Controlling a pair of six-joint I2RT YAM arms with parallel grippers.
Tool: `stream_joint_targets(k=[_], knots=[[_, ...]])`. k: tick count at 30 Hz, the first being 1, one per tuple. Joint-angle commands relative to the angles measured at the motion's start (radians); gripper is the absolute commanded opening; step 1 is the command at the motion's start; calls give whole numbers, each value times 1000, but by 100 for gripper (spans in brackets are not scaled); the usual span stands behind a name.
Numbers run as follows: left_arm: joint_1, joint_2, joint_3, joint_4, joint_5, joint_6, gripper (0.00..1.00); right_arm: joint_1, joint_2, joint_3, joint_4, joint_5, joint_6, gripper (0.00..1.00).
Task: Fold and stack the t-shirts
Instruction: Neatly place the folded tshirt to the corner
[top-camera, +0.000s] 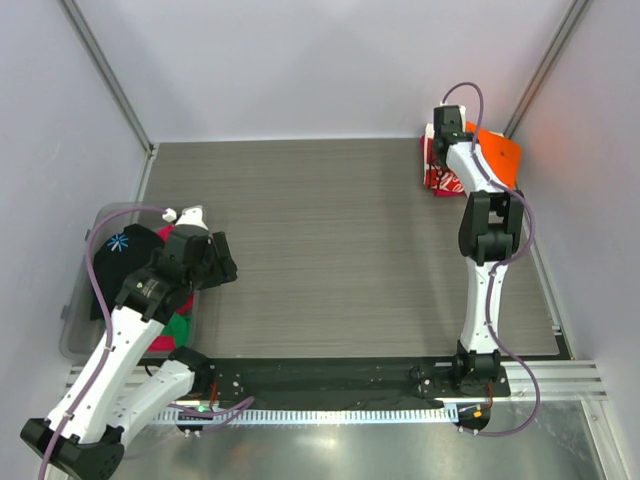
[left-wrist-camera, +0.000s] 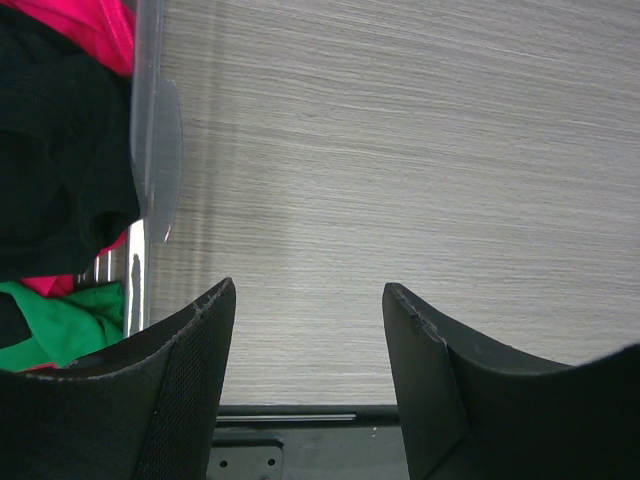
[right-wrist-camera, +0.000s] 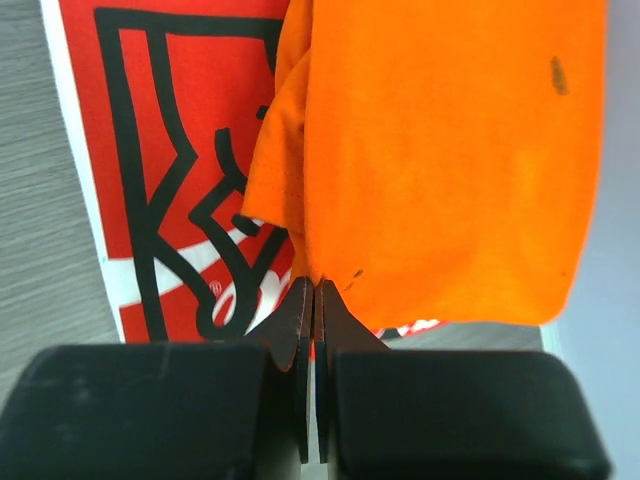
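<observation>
Orange t-shirt (right-wrist-camera: 450, 150) hem pinched in right jaws at the far-right table (top-camera: 330, 230) corner; left jaws gape empty.

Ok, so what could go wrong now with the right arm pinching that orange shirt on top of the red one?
The right fingers pinch only an edge of the orange t-shirt; a pull may slip off or open its fold. It lies on the red-and-white t-shirt, so dragging could shift that one too. The left fingers hang open by the bin, too far to steady either shirt.
</observation>
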Motion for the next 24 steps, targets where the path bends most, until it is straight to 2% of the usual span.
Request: stream_joint_targets(k=[1,8,22,24], knots=[[6,-21,-2,33,-17,2,62,9,-155,-23,-6,2,-7,1],[4,-26,-3,33,-13,3,62,18,-233,-87,-8,10,-5,1],[4,-30,-3,36,-11,3,62,24,-289,-286,20,-26,58,2],[4,-30,-3,36,-11,3,62,24,-293,-285,15,-38,76,35]])
